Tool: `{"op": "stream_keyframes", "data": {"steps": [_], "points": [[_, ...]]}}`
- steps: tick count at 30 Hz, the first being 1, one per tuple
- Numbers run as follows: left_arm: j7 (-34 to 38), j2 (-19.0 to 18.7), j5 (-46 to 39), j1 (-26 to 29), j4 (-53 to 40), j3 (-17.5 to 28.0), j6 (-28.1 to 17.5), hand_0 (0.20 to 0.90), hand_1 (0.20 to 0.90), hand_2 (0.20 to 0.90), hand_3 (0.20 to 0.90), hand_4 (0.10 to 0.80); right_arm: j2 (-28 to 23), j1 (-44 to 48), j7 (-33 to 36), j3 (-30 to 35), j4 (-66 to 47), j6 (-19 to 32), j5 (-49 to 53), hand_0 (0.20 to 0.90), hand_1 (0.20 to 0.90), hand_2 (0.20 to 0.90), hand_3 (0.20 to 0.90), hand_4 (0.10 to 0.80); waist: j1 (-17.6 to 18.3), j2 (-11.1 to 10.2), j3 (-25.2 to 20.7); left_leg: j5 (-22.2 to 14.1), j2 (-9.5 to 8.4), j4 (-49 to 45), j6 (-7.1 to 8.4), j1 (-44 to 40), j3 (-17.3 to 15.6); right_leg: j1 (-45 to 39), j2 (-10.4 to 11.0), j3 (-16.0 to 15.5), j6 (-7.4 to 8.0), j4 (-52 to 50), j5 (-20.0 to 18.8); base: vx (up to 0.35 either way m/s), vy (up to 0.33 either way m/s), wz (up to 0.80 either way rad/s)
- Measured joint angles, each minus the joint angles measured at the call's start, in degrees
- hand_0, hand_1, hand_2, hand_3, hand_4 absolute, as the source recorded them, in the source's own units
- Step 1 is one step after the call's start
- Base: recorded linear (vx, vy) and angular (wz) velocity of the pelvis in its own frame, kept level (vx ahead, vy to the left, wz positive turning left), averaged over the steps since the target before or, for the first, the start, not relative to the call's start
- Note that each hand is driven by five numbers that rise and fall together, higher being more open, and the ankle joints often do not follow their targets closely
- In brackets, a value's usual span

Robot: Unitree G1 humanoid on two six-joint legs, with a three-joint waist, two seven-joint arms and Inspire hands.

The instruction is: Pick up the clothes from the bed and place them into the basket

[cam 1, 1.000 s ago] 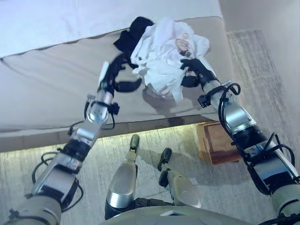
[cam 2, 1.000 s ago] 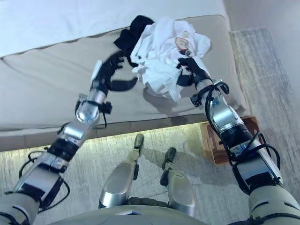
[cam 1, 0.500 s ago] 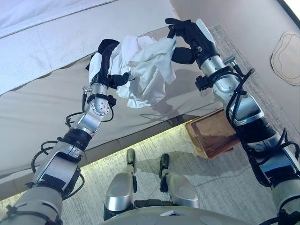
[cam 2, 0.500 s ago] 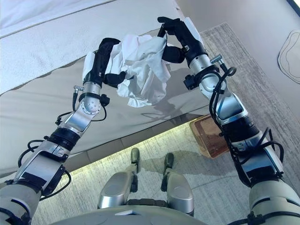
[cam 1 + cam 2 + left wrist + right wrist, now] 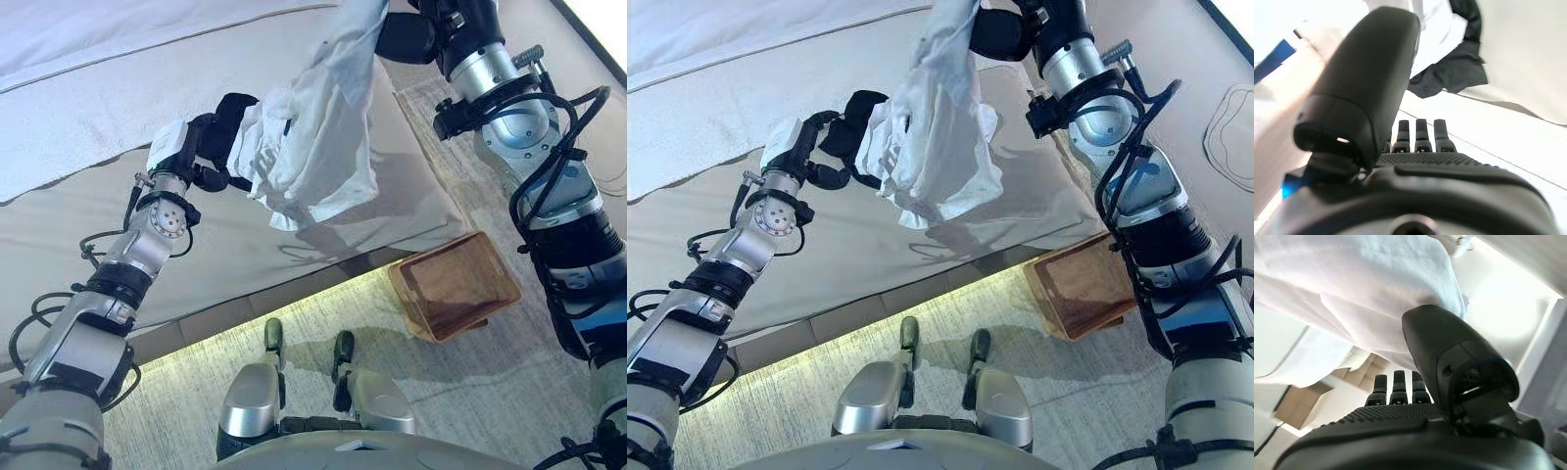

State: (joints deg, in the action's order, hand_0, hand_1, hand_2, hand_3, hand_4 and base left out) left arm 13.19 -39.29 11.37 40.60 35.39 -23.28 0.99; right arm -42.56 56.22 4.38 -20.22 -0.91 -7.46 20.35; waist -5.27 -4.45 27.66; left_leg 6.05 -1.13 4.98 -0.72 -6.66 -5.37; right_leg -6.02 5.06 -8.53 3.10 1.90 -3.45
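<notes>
The crumpled white cloth garment hangs in the air above the wide bed with its beige cover, held up by the right hand. The right hand is high up at the far right, with its thumb and fingers curled on the top of the white garment, so the cloth drops down from it in long folds. The left hand is lower and to the left, and its fingers are open at the side of the white garment and a small black cloth piece that is bunched up against it. The low edge of the white garment hangs free over the bed near its front edge. The brown square wooden basket sits on the pale woven rug on the floor, just beside the near right corner of the bed, below and to the right of the hanging clothes.
</notes>
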Motion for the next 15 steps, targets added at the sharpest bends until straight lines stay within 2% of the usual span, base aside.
{"op": "stream_keyframes", "data": {"steps": [5,9,13,15], "points": [[-0.21,0.76,-0.41,0.68,0.04,-0.62,-0.02,0.900,0.900,0.900,0.900,0.800,0.11,0.31,-1.96,-1.05,-2.63,-0.06,1.04,0.900,0.900,0.900,0.900,0.800,-0.49,-0.64,-0.39,-0.07,-0.12,0.01,0.08,-0.99,0.00,-1.28,0.09,-0.01,-0.05,0.59,-0.08,0.006,0.001,0.00],[-0.58,2.02,-6.11,0.95,0.04,-0.84,-0.23,0.900,0.900,0.900,0.900,0.800,1.67,0.37,-3.36,-1.69,-2.93,-0.70,1.22,0.900,0.900,0.900,0.900,0.800,-0.47,-2.26,-1.94,-0.53,-0.01,0.02,0.74,-0.81,-0.14,-1.23,0.02,0.12,-0.04,1.50,-0.06,-0.003,-0.008,-0.02],[-3.85,7.23,-18.50,0.89,-0.10,-0.55,-1.76,0.900,0.900,0.900,0.900,0.800,3.40,0.35,-4.02,-3.64,-2.96,-2.61,0.83,0.900,0.900,0.900,0.900,0.800,-0.36,-3.07,-3.72,-0.65,-0.06,0.01,0.90,-0.32,-0.17,-1.07,0.12,0.06,-0.04,2.23,-0.06,-0.025,-0.032,0.00],[-7.07,11.73,-24.50,0.32,-0.13,-0.62,-2.59,0.900,0.900,0.900,0.900,0.800,3.68,0.36,-4.16,-5.25,-3.00,-3.21,0.73,0.900,0.900,0.900,0.900,0.800,-0.28,-3.07,-5.48,-0.62,-0.10,0.00,0.87,1.02,-0.08,-0.01,0.12,-0.04,-0.04,2.26,-0.09,0.000,0.000,0.00]]}}
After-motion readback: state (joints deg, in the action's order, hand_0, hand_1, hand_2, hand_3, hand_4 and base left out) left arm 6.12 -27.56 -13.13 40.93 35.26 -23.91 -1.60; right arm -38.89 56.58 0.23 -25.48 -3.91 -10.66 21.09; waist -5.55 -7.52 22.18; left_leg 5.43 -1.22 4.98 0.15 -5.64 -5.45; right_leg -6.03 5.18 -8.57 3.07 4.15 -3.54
